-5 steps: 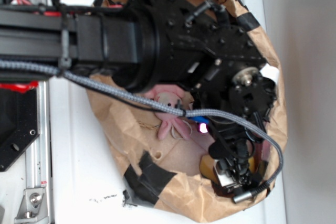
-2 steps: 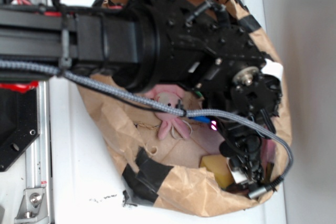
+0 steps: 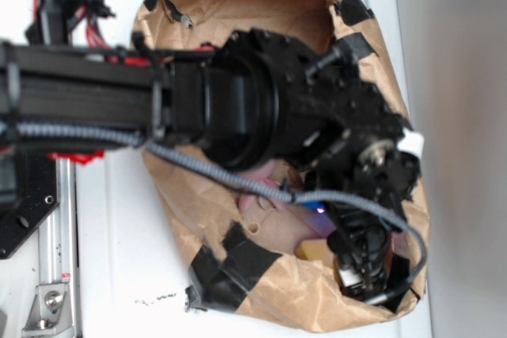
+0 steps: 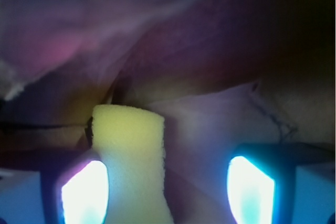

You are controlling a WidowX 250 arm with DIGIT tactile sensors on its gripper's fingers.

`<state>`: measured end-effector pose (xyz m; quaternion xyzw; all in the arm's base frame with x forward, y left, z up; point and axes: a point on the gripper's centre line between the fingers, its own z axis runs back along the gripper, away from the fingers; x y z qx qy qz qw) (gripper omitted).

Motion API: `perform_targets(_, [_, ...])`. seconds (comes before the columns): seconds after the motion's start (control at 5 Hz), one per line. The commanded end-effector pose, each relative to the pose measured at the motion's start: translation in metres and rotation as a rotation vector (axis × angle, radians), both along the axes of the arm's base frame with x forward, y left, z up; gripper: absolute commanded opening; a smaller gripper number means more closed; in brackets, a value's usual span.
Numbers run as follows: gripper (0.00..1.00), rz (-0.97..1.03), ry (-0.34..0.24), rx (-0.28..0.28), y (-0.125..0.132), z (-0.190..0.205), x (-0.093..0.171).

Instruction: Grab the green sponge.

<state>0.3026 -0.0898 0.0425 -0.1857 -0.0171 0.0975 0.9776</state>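
The green sponge does not show in either view; the arm covers much of the bag's inside. My gripper (image 3: 360, 265) reaches down into the lower right of the brown paper bag (image 3: 261, 5). In the wrist view the gripper (image 4: 168, 184) is open, its two lit fingers (image 4: 84, 190) wide apart. A yellow block (image 4: 128, 156) stands between them, close against the left finger, with a broad gap to the right finger. A corner of that yellow block (image 3: 311, 249) peeks out beside the gripper in the exterior view.
A bit of a pink plush rabbit (image 3: 265, 190) shows under the arm and its grey cable (image 3: 198, 165). Black tape patches (image 3: 230, 263) mark the bag's rim. Crumpled bag wall (image 4: 173, 35) closes in right ahead of the fingers.
The arm has swung lower in the exterior view, uncovering the bag's upper inside and hiding most of the rabbit. The gripper stays in the bag's lower right corner.
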Motion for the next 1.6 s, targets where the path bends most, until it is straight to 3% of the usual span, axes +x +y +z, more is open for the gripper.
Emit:
perform_targets(0.0, [0.00, -0.064, -0.032, 0.100, 0.017, 0.008, -0.017])
perform_targets(0.4, [0.00, -0.037, -0.101, 0.188, 0.049, 0.049, -0.006])
perform_targets(0.8, [0.00, -0.062, -0.096, 0.339, 0.067, 0.101, -0.010])
perform_targets(1.2, [0.00, -0.074, -0.144, 0.402, 0.076, 0.134, -0.029])
perform_targets(1.4, [0.00, -0.068, -0.151, 0.399, 0.071, 0.134, -0.039])
